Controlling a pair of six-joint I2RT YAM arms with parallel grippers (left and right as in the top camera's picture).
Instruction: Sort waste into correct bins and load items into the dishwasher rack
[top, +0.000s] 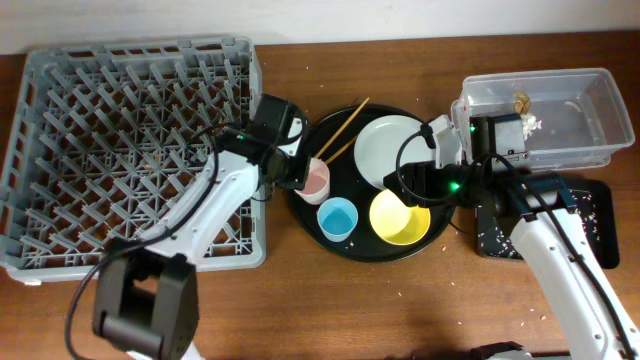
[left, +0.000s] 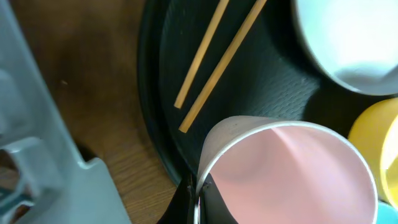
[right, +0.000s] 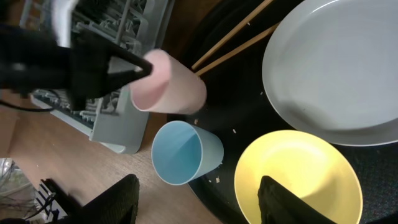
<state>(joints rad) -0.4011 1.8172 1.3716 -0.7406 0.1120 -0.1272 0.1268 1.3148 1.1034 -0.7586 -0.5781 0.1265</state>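
My left gripper (top: 300, 172) is shut on the rim of a pink cup (top: 316, 180) at the left edge of the round black tray (top: 400, 252); the left wrist view shows the cup (left: 292, 174) pinched between my fingers (left: 198, 198). A blue cup (top: 337, 218), a yellow bowl (top: 400, 216), a white plate (top: 392, 150) and two wooden chopsticks (top: 345, 128) lie on the tray. My right gripper (right: 196, 202) is open above the blue cup (right: 183, 151) and yellow bowl (right: 298, 177). The grey dishwasher rack (top: 130, 150) stands at the left.
A clear plastic bin (top: 560, 115) with food scraps stands at the back right. A black bin (top: 590, 215) with crumbs lies under my right arm. Crumbs are scattered on the wooden table.
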